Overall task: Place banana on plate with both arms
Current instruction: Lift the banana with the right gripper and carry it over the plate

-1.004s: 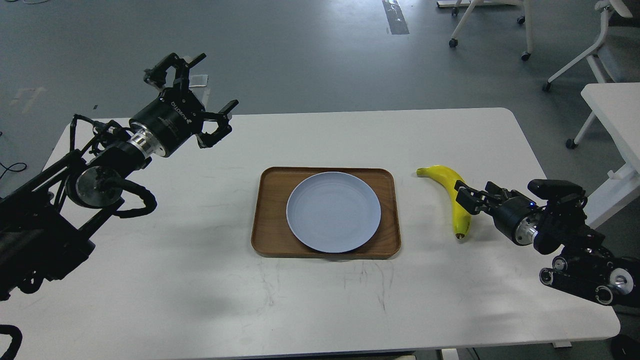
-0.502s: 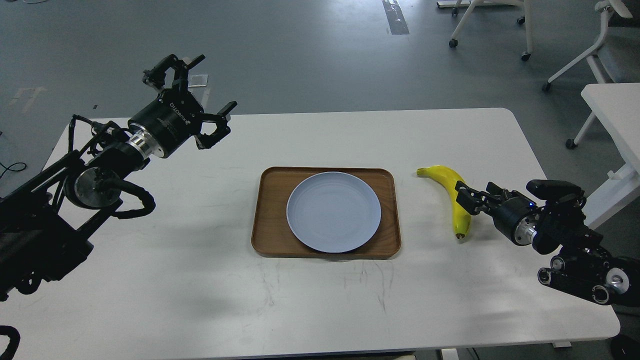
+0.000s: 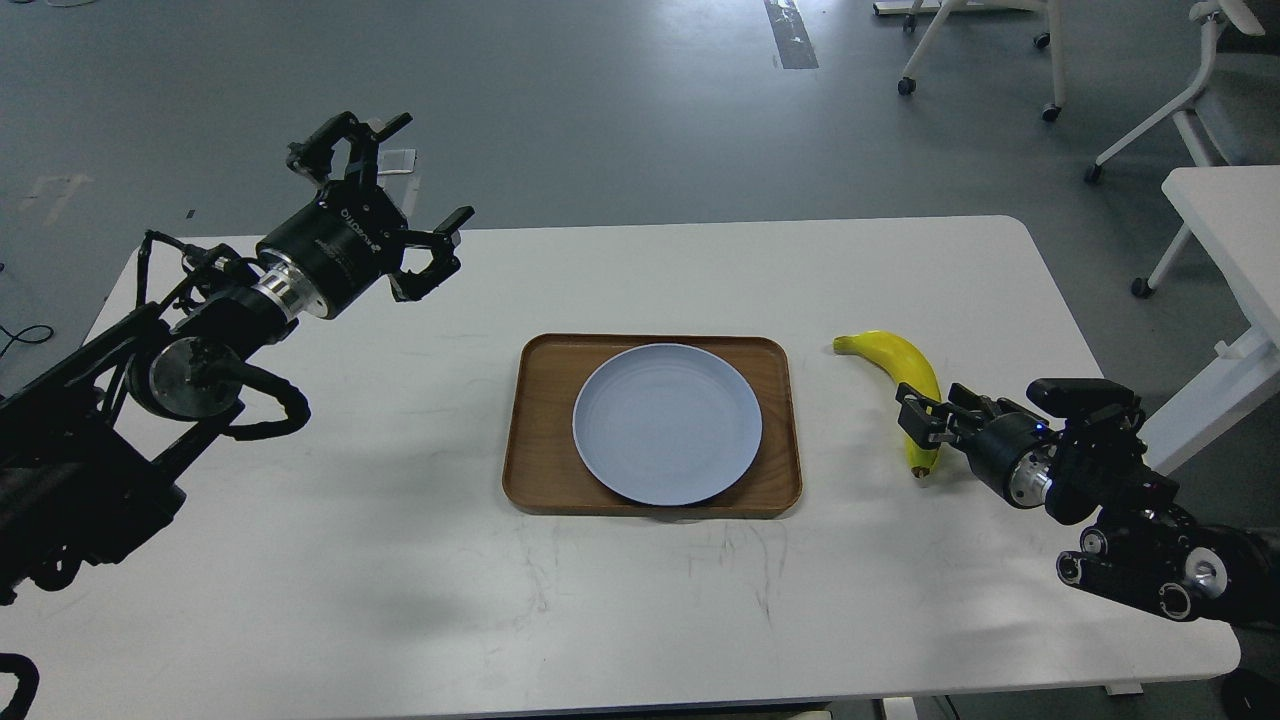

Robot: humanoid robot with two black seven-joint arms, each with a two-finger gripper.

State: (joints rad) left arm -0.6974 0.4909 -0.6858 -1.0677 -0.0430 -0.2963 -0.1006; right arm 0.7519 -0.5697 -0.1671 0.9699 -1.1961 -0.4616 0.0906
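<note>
The yellow banana [image 3: 905, 362] lies on the white table, right of the tray, with its dark tip toward me. The pale blue plate [image 3: 667, 423] sits empty on the brown wooden tray [image 3: 535, 430] at the table's middle. My right gripper [image 3: 928, 420] is low over the banana's near half. Its dark fingers are spread on either side of the fruit, and I cannot tell whether they touch it. My left gripper [image 3: 398, 190] is open and empty, raised above the table's back left, far from the plate.
The table's right edge [image 3: 1090, 340] is close behind my right arm. A second white table [image 3: 1225, 225] and wheeled chair legs [image 3: 1140, 130] stand on the grey floor to the right and behind.
My right gripper has moved left and toward me along the banana, from its middle to its near half. The banana has not moved. The left arm has barely shifted.
</note>
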